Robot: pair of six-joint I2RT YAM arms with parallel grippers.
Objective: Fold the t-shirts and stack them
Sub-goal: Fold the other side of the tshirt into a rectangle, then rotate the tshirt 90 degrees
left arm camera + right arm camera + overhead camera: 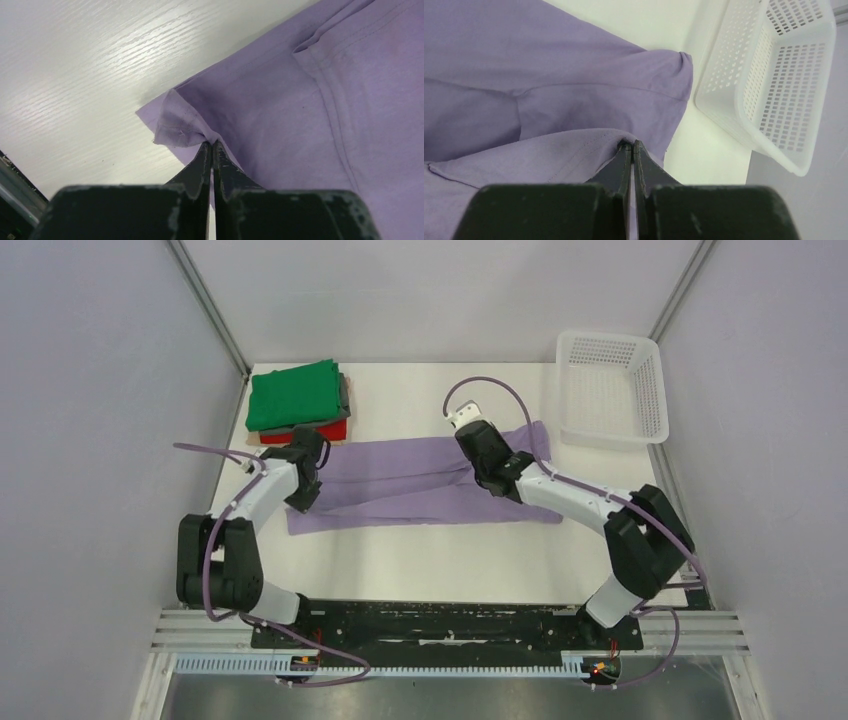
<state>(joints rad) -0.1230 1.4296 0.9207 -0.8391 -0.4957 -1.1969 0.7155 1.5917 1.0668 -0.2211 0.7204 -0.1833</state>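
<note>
Left gripper (pixel 211 146) is clamped on a corner of the purple shirt (pixel 300 115). Right gripper (pixel 631 146) pinches its other end, apparently a hem fold, near the basket (pixel 774 75).

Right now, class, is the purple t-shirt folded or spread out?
Partly folded: the purple t-shirt lies as a long band with overlapping layers.

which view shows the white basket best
The top view: the whole basket shows, rim and floor, beside the purple shirt. The right wrist view catches only part of it; the left wrist view misses it.
</note>
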